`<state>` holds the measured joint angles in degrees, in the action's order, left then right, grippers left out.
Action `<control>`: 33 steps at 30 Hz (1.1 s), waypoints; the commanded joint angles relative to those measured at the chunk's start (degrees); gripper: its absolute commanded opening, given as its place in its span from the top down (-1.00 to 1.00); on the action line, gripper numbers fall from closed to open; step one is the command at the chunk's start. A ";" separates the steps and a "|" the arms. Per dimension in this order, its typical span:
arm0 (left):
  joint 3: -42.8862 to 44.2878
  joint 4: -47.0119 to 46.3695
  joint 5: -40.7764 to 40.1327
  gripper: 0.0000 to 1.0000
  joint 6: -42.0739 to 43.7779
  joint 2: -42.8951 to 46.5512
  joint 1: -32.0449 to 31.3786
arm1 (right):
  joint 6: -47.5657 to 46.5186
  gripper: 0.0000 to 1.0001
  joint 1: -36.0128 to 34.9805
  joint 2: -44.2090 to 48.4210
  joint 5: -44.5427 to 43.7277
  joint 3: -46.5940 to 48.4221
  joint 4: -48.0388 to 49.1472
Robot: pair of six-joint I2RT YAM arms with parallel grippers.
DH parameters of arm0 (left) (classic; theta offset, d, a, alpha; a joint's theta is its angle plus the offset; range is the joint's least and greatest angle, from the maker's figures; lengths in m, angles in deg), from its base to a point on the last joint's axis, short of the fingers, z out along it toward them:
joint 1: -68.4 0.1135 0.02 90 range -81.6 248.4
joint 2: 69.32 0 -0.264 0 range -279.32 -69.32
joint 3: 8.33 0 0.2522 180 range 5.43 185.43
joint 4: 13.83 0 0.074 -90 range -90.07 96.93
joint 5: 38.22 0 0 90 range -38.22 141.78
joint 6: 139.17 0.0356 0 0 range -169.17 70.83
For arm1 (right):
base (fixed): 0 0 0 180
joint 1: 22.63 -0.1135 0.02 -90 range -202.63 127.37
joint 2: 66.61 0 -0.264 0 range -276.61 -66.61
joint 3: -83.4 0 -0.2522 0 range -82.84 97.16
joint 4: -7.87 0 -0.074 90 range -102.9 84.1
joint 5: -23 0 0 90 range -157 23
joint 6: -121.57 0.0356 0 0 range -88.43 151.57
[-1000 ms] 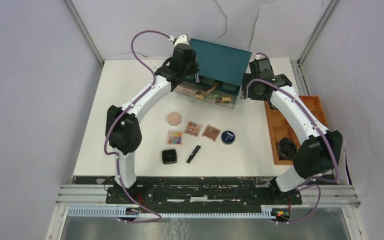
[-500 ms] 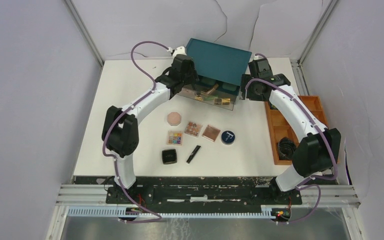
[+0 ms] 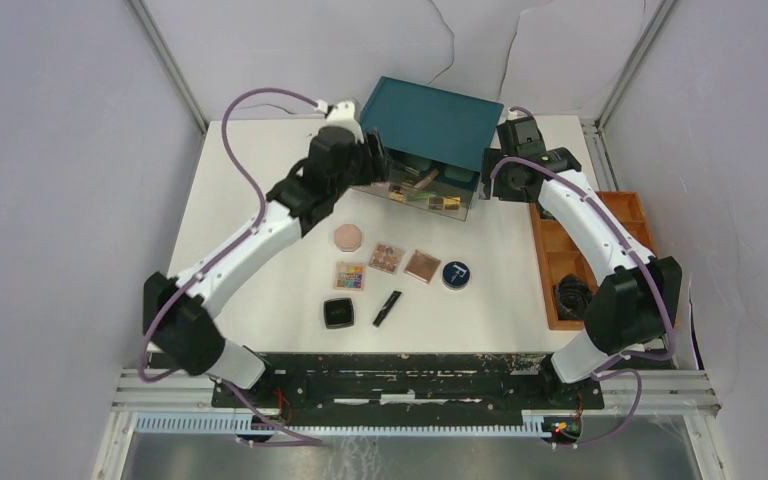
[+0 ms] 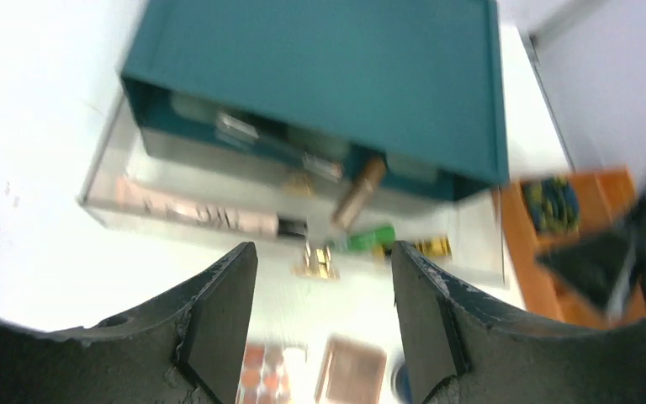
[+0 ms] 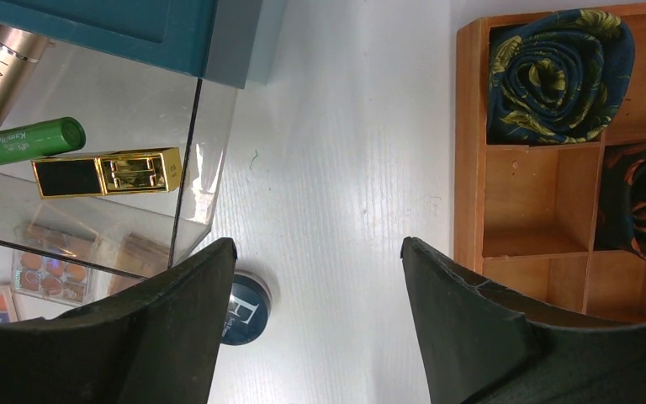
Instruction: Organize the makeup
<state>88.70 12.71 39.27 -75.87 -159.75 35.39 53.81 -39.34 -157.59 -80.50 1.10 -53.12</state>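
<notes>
Clear drawer [image 5: 147,101] has a green tube [image 5: 21,141], gold lipstick [image 5: 108,172] and pink tube [image 4: 198,215], right under the left gripper [image 4: 323,252], whose jaws are apart and empty. The right gripper [image 5: 315,248] gapes too, with a blue compact [image 5: 244,310] beside one finger.

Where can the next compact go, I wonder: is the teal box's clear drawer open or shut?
Open: the clear drawer juts out from the teal box, tubes visible inside.

White arm links [image 3: 250,245], black joints [image 3: 186,326], looping purple cables [image 3: 225,128], black end effector fingers [image 4: 219,328]
</notes>
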 commanded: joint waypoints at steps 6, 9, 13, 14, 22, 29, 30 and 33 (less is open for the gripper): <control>-29.99 6.19 12.43 -0.34 11.79 18.33 -12.34 | 0.50 -0.58 0.27 0.74 0.29 0.70 1.26; -35.65 6.69 12.39 -0.34 10.65 19.84 -13.39 | 0.99 -0.57 0.28 0.54 0.94 0.70 1.04; -39.64 5.71 12.57 -0.34 9.59 19.33 -14.17 | 1.18 -0.57 0.27 0.86 1.51 0.40 0.99; -39.90 5.14 12.71 -0.34 9.56 19.11 -14.57 | 1.27 -0.57 0.27 0.94 1.54 0.24 0.99; -40.53 1.45 13.95 -0.35 9.40 12.73 -19.65 | 1.67 -0.57 0.25 2.06 1.81 -1.28 1.05; -42.26 -2.20 13.42 -0.35 7.60 8.29 -22.09 | 0.68 -0.57 0.27 2.67 0.91 -1.85 0.81; -42.35 -2.52 13.01 -0.35 7.50 7.93 -22.07 | 0.57 -0.57 0.27 2.81 0.80 -1.85 0.71; -42.48 -3.03 12.08 -0.35 7.35 6.61 -22.06 | 0.27 -0.57 0.29 2.78 0.64 -1.81 0.58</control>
<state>46.27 13.69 52.25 -67.79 -151.99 13.40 54.62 -39.34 -157.26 -78.99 -0.60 -53.20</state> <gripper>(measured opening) 0.675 0.788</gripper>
